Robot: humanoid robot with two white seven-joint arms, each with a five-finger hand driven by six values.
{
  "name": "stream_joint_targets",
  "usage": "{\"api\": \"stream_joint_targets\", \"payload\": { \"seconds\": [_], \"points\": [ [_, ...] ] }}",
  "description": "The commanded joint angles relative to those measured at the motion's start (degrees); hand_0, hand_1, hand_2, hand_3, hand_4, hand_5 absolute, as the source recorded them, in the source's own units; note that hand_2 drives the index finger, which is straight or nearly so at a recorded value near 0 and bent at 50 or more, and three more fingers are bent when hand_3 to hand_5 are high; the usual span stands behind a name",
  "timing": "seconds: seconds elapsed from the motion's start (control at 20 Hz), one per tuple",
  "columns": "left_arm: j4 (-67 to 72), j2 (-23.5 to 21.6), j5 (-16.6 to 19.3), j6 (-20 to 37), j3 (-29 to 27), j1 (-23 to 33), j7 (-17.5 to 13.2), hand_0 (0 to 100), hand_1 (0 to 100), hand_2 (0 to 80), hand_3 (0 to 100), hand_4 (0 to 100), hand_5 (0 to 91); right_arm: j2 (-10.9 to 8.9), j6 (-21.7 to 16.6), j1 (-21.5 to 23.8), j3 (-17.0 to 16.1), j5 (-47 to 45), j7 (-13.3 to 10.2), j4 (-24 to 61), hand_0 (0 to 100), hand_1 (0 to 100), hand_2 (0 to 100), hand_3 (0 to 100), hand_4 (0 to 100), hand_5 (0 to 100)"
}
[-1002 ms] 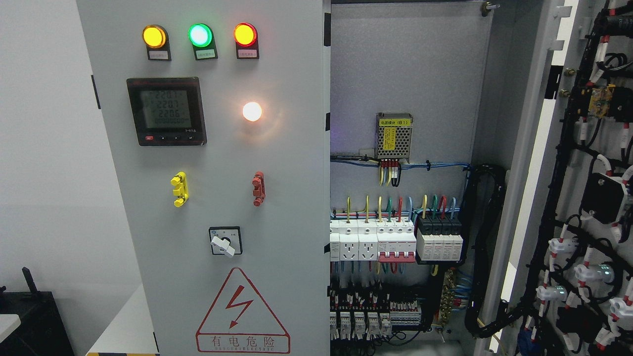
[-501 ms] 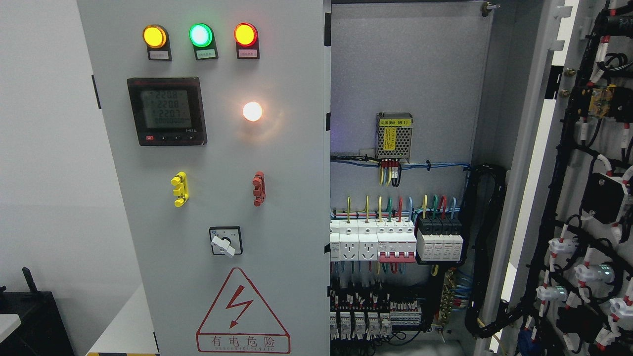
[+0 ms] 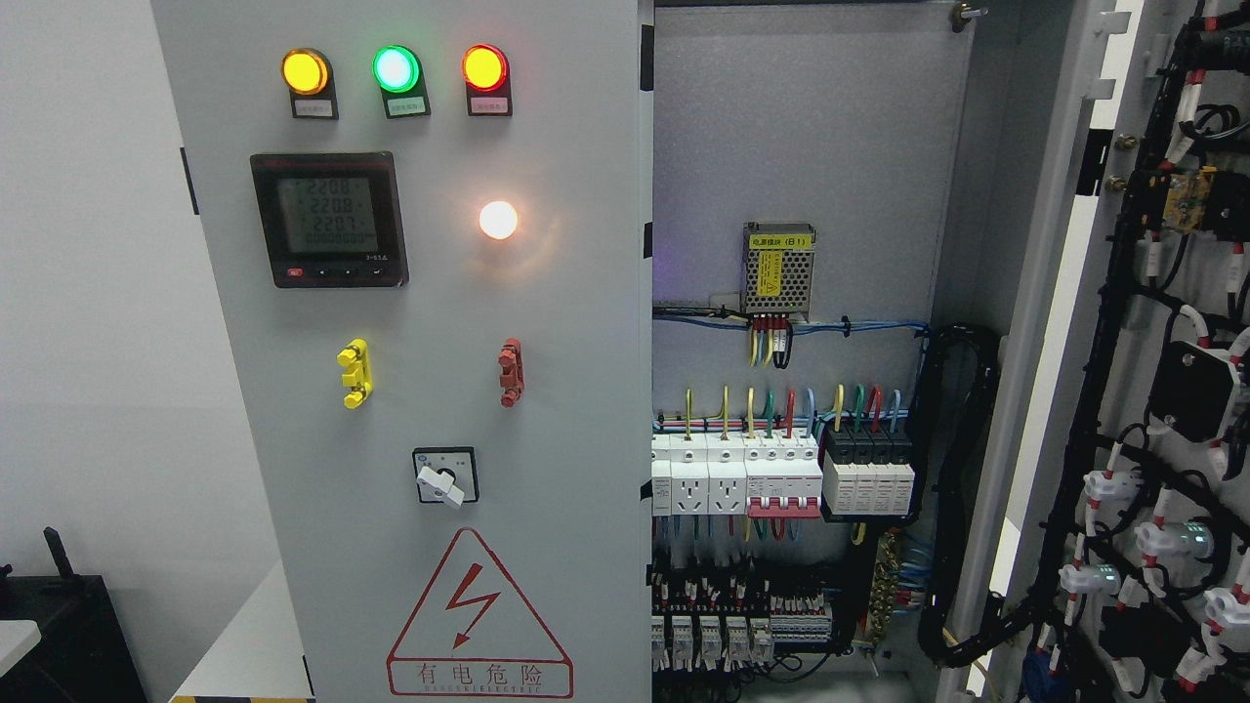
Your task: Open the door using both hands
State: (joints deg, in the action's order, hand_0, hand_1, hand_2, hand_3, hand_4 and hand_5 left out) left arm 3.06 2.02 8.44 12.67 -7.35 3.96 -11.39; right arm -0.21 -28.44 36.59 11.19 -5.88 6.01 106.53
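Closed left door (image 3: pixel 430 391) bears warning triangle (image 3: pixel 479 615) reading 有电危险; meter (image 3: pixel 328 219) displays roughly 2208, 2208, 2207; other labels too small to read.

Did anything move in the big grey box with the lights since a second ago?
Nothing moved. Only the small numbers on the black digital meter flickered a little. The grey left door with its four round lamps stays shut, the right door with black wiring stays swung open, and no robot hand shows.
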Motion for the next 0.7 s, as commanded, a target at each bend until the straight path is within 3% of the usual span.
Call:
{"api": "stream_joint_targets", "payload": {
  "seconds": [0.0, 0.25, 0.65],
  "points": [
    [-0.2, 0.1, 0.0, 0.0, 0.0, 0.0, 0.0, 0, 0, 0.0, 0, 4, 0.0, -1.29, 2.9, -6.7, 2.6, 0.0, 0.0, 1.0, 0, 0, 0, 0, 0, 0],
    [-0.2, 0.1, 0.0, 0.0, 0.0, 0.0, 0.0, 0, 0, 0.0, 0, 4, 0.0, -1.11, 7.6, -12.8, 3.3, 0.0, 0.0, 0.4, 0, 0, 0, 0, 0, 0],
    [-0.2, 0.1, 0.0, 0.0, 0.0, 0.0, 0.0, 0, 0, 0.0, 0, 4, 0.0, -1.02, 8.1, -21.5, 3.2, -0.1, -0.1, -4.2, 0, 0, 0, 0, 0, 0]
  ]
}}
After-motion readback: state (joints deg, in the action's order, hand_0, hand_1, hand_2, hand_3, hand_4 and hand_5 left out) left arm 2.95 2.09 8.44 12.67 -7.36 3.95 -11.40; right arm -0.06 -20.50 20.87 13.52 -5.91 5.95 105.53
